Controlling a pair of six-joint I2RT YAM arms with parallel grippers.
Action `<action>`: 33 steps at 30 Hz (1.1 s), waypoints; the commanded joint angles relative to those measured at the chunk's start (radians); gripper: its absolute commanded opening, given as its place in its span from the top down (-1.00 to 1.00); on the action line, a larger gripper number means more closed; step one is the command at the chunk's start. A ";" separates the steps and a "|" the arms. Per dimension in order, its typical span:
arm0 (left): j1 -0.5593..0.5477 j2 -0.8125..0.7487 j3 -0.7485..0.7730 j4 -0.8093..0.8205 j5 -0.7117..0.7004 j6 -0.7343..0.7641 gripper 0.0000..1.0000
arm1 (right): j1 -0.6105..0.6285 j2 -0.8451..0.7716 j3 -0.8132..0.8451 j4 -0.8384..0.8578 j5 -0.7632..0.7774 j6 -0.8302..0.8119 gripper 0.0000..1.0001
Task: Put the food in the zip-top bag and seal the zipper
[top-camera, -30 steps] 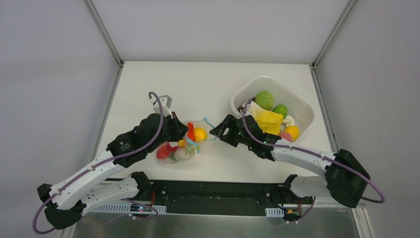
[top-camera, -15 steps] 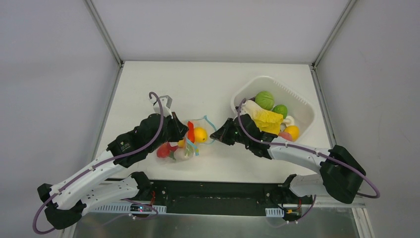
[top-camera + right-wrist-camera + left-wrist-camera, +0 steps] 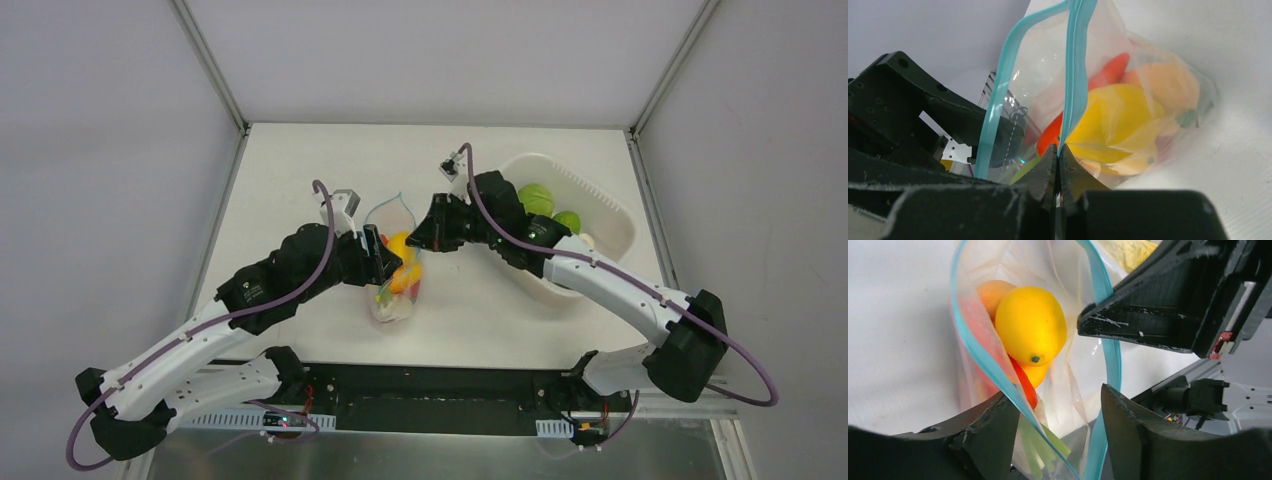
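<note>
The bag (image 3: pixel 392 295) of clear, crinkly plastic is seen near the middle of the white table (image 3: pixel 300 160), between the two grippers, with its mouth pulled into an open loop. That mouth is edged by the zipper (image 3: pixel 1074 75), a thin, smooth teal strip whose two sides are parted.

Inside the bag a glossy, egg-shaped lemon (image 3: pixel 1030 325) is packed against a rounder orange fruit (image 3: pixel 993 290). A slim, curved red piece (image 3: pixel 1108 70) and some flat green leaves (image 3: pixel 1040 447) are pressed under them.

One side of the zipper is pinched by the right gripper (image 3: pixel 1057 160), whose black fingers are closed flat together on the strip at the bag's right. The left gripper (image 3: pixel 1055 410) is spread apart. The other side of the zipper and the bag's wall are straddled by its two matte black fingers, with nothing squeezed between them.

To the right, at the far side of the table, a white plastic tub (image 3: pixel 575 172) with rounded corners is found. Two round green balls (image 3: pixel 535 198) are held in it; the rest of its contents are hidden by the right arm.
</note>
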 commanded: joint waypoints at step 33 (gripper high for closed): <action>-0.005 -0.241 0.081 -0.036 -0.017 0.457 -0.98 | -0.111 0.011 0.442 -0.831 -0.782 -0.979 1.00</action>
